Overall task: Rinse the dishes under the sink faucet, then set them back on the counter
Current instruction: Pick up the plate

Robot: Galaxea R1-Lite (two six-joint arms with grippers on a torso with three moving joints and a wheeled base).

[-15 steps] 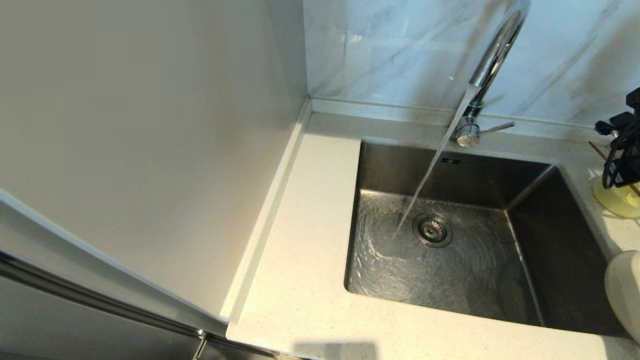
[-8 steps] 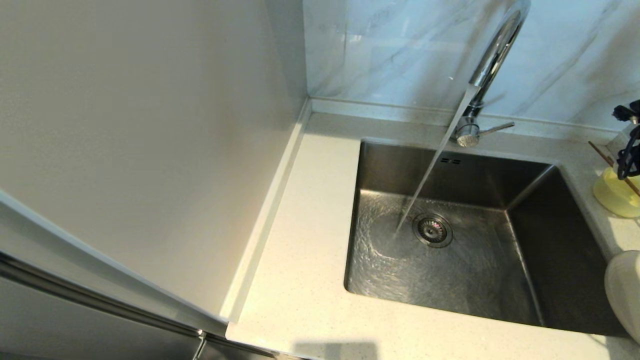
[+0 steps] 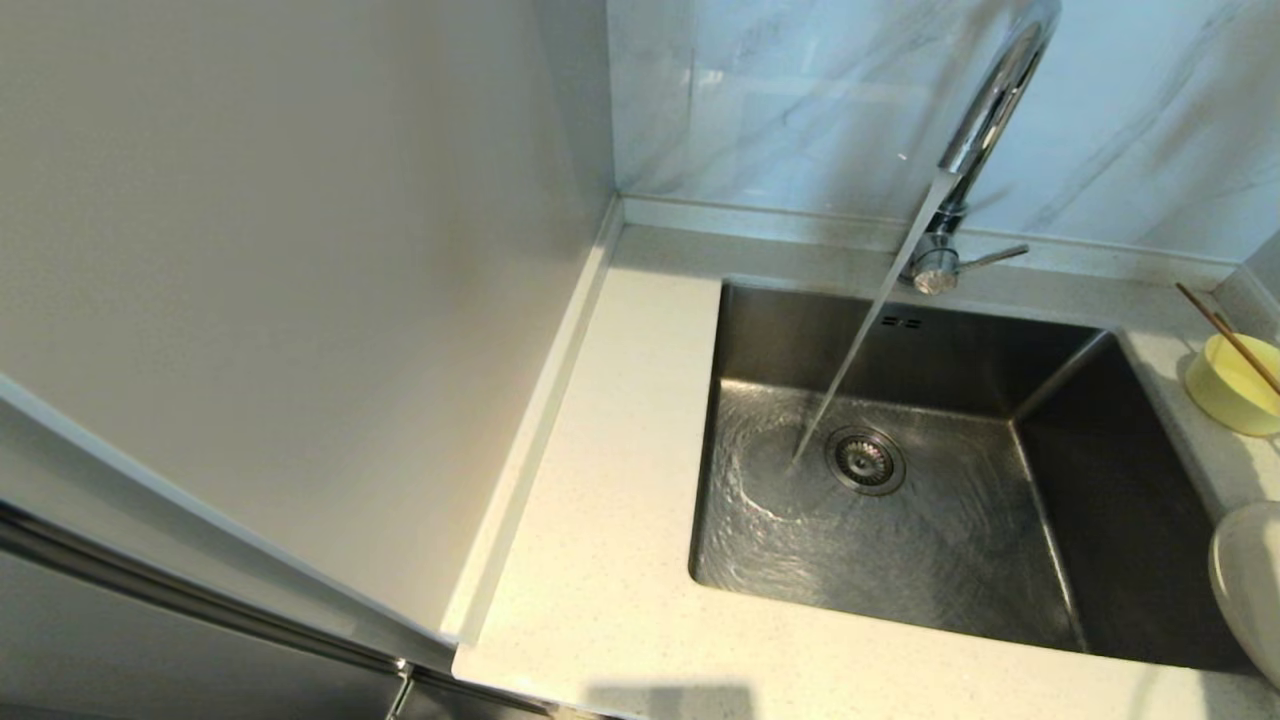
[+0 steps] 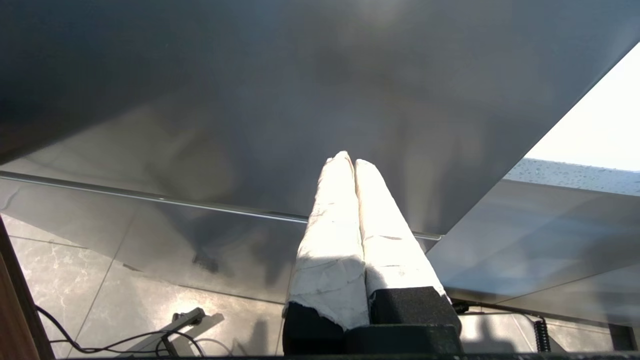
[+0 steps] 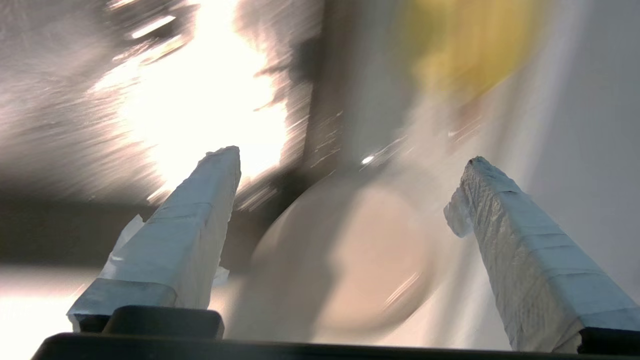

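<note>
Water runs from the chrome faucet (image 3: 985,130) into the steel sink (image 3: 900,470), landing beside the round drain (image 3: 865,460). On the counter (image 3: 620,480) right of the sink stands the pale yellow bowl (image 3: 1235,385) with the brown chopsticks (image 3: 1225,335) leaning in it. The off-white plate (image 3: 1250,590) shows at the head view's right edge. My right gripper (image 5: 352,160) is out of the head view; its wrist view shows it open above the plate (image 5: 350,260), with the bowl (image 5: 465,45) beyond. My left gripper (image 4: 348,160) is shut and empty, parked low by the cabinet.
A tall pale side panel (image 3: 280,280) borders the counter on the left. The grey-veined marble wall (image 3: 780,100) rises behind the faucet. Below the left gripper, cables (image 4: 115,340) lie on the tiled floor.
My right arm, seen over the bowl at the head view's right edge, has drawn back out of that view. The bowl and chopsticks now show uncovered. Water keeps running.
</note>
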